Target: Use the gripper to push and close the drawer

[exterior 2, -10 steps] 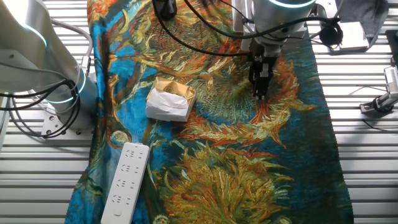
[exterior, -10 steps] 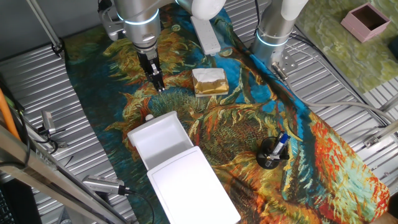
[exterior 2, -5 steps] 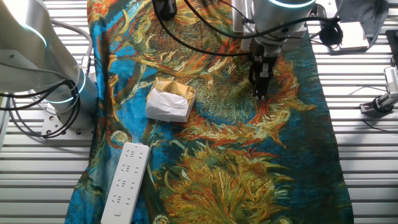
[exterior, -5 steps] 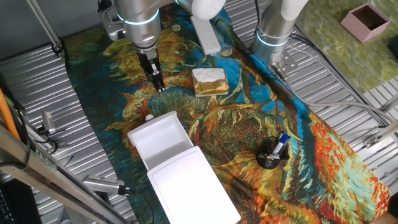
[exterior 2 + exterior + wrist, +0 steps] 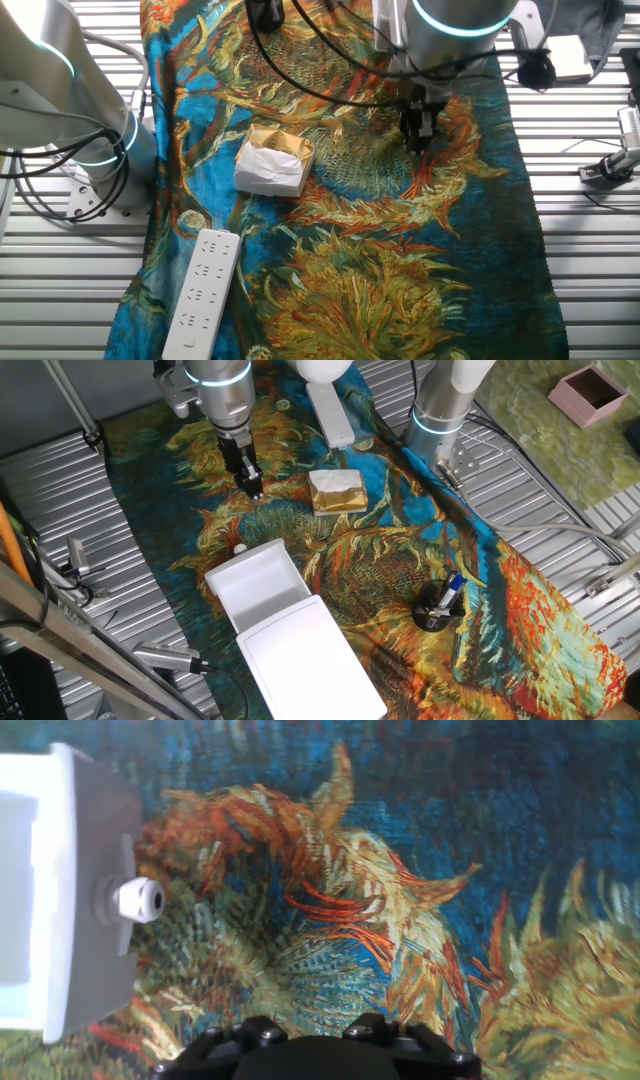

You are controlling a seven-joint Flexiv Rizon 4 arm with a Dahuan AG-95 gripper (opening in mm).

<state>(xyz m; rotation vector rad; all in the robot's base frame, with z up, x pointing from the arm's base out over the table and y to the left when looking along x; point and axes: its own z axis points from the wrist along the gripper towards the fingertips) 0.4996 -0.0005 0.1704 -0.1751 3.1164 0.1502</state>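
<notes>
The drawer (image 5: 256,586) is a shallow white tray pulled out of the white cabinet (image 5: 312,660), with its small round knob (image 5: 239,548) facing the gripper. My gripper (image 5: 252,487) hangs from the silver arm above the cloth, behind the knob and apart from it. Its black fingers are partly open and hold nothing. It also shows in the other fixed view (image 5: 419,137). In the hand view the drawer front (image 5: 88,890) and knob (image 5: 141,901) are at the left edge. Only the gripper's black base (image 5: 316,1042) shows at the bottom.
A gold-and-white block (image 5: 337,490) lies right of the gripper. A white power strip (image 5: 331,410) lies behind it. The other silver arm's column (image 5: 440,410) stands at the back right. A black pen holder (image 5: 436,606) sits right of the cabinet. A pink box (image 5: 592,390) is far right.
The gripper sits about as high above the cloth and as far from the drawer as before. The drawer has not moved.
</notes>
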